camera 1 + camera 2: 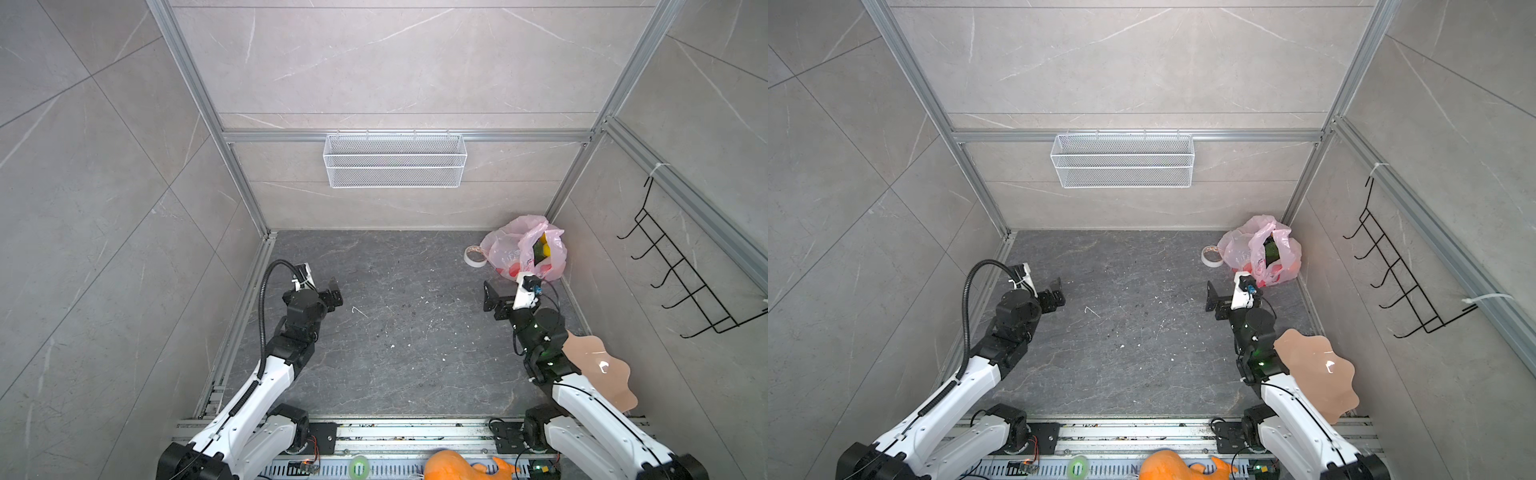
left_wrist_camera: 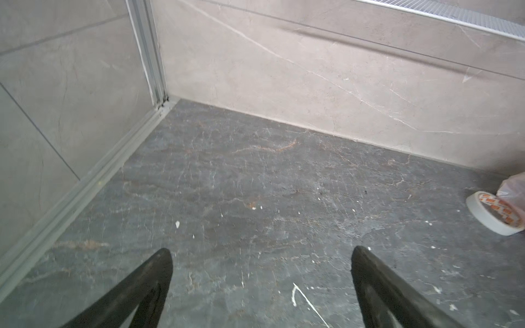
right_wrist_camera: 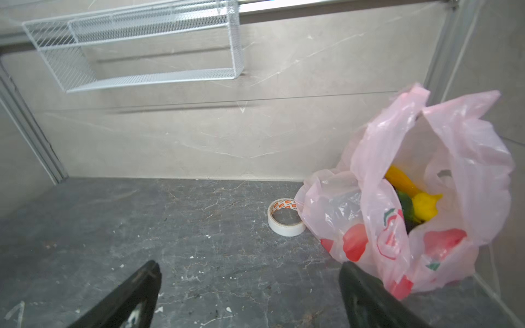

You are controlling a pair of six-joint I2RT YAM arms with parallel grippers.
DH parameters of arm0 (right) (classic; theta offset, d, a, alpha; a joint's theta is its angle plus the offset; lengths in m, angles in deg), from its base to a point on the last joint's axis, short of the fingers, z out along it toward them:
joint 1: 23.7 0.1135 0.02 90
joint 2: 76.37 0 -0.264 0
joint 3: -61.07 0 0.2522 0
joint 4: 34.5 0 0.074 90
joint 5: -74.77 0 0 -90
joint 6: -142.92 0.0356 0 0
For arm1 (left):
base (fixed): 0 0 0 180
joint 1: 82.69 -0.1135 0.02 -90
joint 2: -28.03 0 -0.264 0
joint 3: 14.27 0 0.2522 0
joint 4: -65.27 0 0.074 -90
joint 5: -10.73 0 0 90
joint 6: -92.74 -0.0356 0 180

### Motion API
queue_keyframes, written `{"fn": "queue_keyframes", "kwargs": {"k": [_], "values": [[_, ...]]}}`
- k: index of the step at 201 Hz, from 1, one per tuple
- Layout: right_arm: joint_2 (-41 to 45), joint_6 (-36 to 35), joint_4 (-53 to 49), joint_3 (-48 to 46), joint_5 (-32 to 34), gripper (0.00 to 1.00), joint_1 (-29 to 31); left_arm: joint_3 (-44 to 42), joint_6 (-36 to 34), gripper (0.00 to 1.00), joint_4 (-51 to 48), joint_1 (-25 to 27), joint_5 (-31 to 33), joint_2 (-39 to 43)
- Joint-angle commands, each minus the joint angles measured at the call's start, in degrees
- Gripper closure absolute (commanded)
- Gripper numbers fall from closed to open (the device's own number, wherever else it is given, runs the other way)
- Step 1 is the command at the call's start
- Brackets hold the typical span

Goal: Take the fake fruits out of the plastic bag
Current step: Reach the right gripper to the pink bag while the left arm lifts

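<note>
Right wrist view: plastic bag (image 3: pixel 412 159), thin pink film with red printed marks, stands slumped in the far right corner of the table (image 3: pixel 199 255), against both walls. Its mouth gapes toward the camera. The fake fruits (image 3: pixel 424 210) lie inside the bag: a yellow lumpy piece, a longer yellow-orange piece behind it and a dark green one between them. Red patches show low through the film; print or fruit, cannot tell. A white tape roll (image 3: pixel 285 227) lies flat on the table just beside the bag, at its left flank. The right tool (image 3: pixel 250 267) has its fingers spread wide and grips nothing. It sits low and short of the bag, one finger close to the bag's lower edge; contact cannot be made out.

Left wrist view: the left tool (image 2: pixel 261 251) is spread wide too, gripping nothing, over the table.

Both top views put the left tool well apart from the bag, across the table. A peach scalloped plate (image 1: pixel 602 370) lies by the right arm. A white mesh basket (image 1: pixel 395 160) hangs on the back wall and a black hook rack (image 1: pixel 681 274) on the right wall. A large orange object (image 1: pixel 449 467) sits at the near edge.
</note>
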Motion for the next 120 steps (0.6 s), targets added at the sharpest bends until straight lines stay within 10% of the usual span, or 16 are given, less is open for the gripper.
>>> {"fn": "queue_keyframes", "kwargs": {"k": [1, 46, 120], "values": [[0.61, 10.38, -28.34, 13.49, 5.52, 0.00, 0.20, 4.39, 10.18, 0.00, -17.82, 0.10, -4.17, 0.22], [-14.57, 14.09, -54.29, 36.11, 17.36, 0.00, -0.64, -2.60, 11.73, 0.00, -10.26, 1.58, -13.07, -2.02], [-29.52, 9.39, -56.37, 53.74, 23.95, 0.00, -8.15, -6.06, 5.61, 0.00, -6.29, 1.90, -14.46, -0.32]]}}
